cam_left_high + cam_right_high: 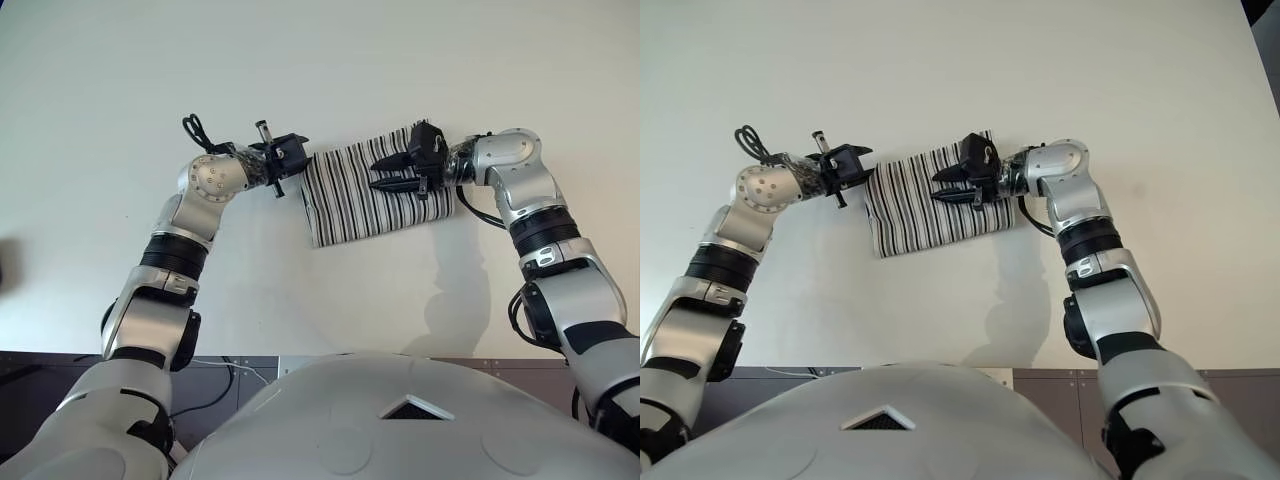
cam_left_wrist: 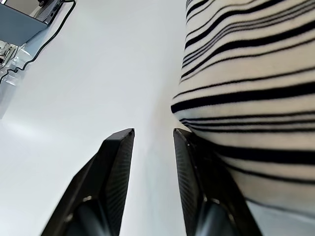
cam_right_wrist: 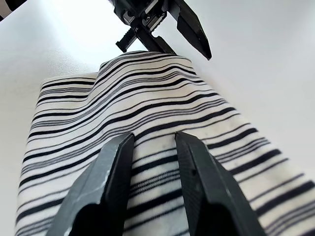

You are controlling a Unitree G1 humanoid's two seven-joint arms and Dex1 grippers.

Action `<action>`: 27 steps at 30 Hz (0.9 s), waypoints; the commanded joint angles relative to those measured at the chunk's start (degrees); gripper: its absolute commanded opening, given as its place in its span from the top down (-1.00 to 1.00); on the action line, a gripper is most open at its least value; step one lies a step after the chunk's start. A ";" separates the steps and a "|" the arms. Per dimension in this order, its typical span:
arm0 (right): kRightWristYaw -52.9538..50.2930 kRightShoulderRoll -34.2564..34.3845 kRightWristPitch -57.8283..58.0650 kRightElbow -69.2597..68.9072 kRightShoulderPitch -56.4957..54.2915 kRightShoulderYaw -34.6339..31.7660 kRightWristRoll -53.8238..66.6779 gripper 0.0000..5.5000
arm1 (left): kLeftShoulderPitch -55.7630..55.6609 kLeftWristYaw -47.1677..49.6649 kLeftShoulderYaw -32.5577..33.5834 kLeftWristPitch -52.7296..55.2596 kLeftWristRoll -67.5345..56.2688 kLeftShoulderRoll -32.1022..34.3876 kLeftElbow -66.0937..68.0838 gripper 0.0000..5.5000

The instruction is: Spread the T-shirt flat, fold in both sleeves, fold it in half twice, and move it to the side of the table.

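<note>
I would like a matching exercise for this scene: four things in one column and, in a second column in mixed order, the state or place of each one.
Things:
1. T-shirt
2. left gripper
3. right gripper
4. table

States or places:
A. open, over the T-shirt
B. plain white surface
C. folded, with black and white stripes
D. open, at the T-shirt's edge on the robot's left side

Pairs: 1-C, 2-D, 3-A, 4-B

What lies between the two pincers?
The folded T-shirt: left pincer at its edge, right pincer over it, seen in the left eye view.
</note>
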 commanded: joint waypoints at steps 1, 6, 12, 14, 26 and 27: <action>0.87 0.52 -2.59 -0.14 -2.39 1.70 -2.31 0.45 | -2.24 1.61 -1.70 -0.28 1.04 -4.95 5.58 0.47; 1.72 -0.46 -4.96 2.26 -2.13 3.48 -4.99 0.45 | -5.54 2.94 -2.23 -3.95 2.26 -6.29 10.10 0.47; -5.10 -2.18 -9.44 13.65 0.19 2.82 -8.86 0.45 | -11.46 7.68 1.74 -7.74 2.38 -3.71 13.25 0.47; -10.85 -3.78 -9.16 19.10 -0.32 -0.19 -8.06 0.45 | -13.58 10.12 4.15 -8.24 1.67 -2.24 13.49 0.47; -58.29 -21.30 3.20 37.63 12.57 -29.81 6.70 0.45 | -7.67 13.47 8.88 -6.94 -2.20 -2.18 4.20 0.47; -60.82 -21.84 2.11 37.49 13.51 -30.53 6.32 0.45 | -7.53 13.12 8.75 -6.58 -2.41 -2.53 3.19 0.47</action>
